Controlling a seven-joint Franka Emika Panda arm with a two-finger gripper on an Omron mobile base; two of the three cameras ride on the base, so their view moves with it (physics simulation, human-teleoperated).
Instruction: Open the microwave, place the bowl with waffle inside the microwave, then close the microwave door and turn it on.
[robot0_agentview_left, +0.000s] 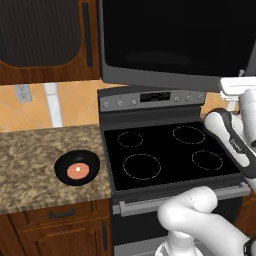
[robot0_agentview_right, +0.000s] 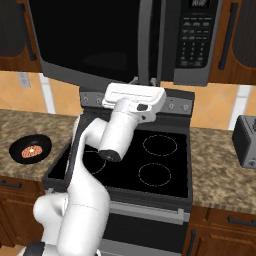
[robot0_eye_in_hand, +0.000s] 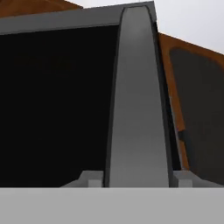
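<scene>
On the left part of the table (robot0_agentview_left: 30, 165), well apart from the arm, the bowl with waffle (robot0_agentview_left: 77, 168) sits flat and untouched, just beside the black stove (robot0_agentview_left: 165, 155), so I judge that the step in hand is the first one: to open the microwave (robot0_agentview_right: 125, 40). To the right of the bowl and above the stove, the microwave door (robot0_agentview_left: 170, 40) appears slightly open, its handle side out from the body, though I cannot say exactly how far. At its right edge stands the long grey handle (robot0_eye_in_hand: 138, 100), and the tool (robot0_eye_in_hand: 138, 179) is raised to the bottom end of this bar. In the hand view the handle rises exactly between the two fingertips (robot0_eye_in_hand: 89, 180), one on each side of it, so the tool is well centred. The fingers are apart, but whether they already press the bar or are only close beside it I cannot tell. To do this step well, I think the tool should clamp firmly on the bar before any further pull. Then the hand should follow the arc of the door around its hinge at the left, not pull straight back, otherwise the bar may slip out. Further right, the button panel (robot0_agentview_right: 197, 35) is for the last step.
</scene>
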